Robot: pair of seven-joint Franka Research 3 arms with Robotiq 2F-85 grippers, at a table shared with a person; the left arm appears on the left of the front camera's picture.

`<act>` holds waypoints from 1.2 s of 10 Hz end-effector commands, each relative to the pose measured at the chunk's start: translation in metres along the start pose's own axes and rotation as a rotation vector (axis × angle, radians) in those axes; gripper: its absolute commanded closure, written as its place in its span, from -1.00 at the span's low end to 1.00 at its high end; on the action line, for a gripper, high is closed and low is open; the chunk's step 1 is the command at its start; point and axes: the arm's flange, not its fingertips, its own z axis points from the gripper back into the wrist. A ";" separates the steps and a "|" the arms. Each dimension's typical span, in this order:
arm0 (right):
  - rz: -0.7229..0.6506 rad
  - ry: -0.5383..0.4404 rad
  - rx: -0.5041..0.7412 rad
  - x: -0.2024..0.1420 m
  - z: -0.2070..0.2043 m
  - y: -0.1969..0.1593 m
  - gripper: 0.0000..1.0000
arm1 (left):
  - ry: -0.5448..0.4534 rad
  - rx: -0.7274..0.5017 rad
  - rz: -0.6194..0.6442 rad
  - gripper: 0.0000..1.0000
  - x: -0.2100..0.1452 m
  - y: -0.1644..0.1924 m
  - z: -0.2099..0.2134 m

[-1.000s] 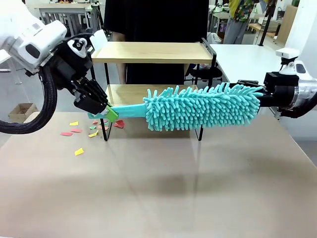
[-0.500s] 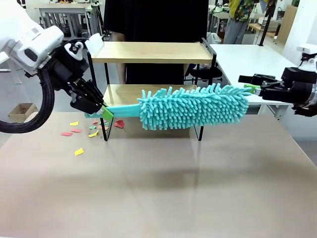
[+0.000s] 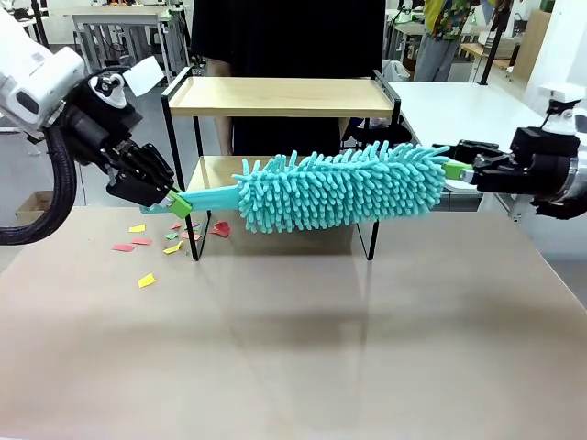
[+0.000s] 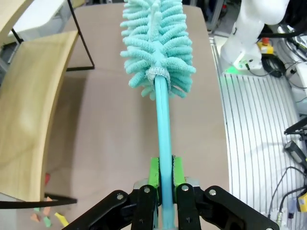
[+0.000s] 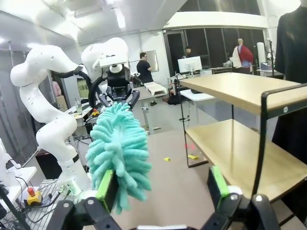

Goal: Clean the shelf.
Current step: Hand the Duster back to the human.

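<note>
My left gripper (image 3: pixel 180 203), clamped on the duster (image 3: pixel 339 191), has pulled it leftward along the shelf (image 3: pixel 280 96) front. Duster lies parallel to the shelf's length, fluffy tip beside my spread-open right gripper (image 3: pixel 456 169); paper scraps (image 3: pixel 147 280) sit left of the shelf.

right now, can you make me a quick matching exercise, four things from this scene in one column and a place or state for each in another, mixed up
Things:
1. duster
2. left gripper
3. right gripper
4. paper scraps

Places or states:
A. open, at the duster's fluffy tip
B. scattered on the table by the shelf's left legs
C. shut on the teal handle
D. held level in front of the shelf

Pairs: 1-D, 2-C, 3-A, 4-B
</note>
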 end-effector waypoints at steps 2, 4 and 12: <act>-0.057 0.019 0.087 -0.002 -0.008 0.004 -1.00 | 0.000 0.000 0.000 0.74 0.000 0.000 0.000; -0.059 0.031 0.120 0.001 -0.006 0.005 -1.00 | 0.000 0.000 0.000 0.74 0.000 0.000 0.000; -0.105 0.038 0.253 -0.018 -0.055 0.003 -1.00 | 0.000 0.000 0.000 0.74 0.000 0.000 0.000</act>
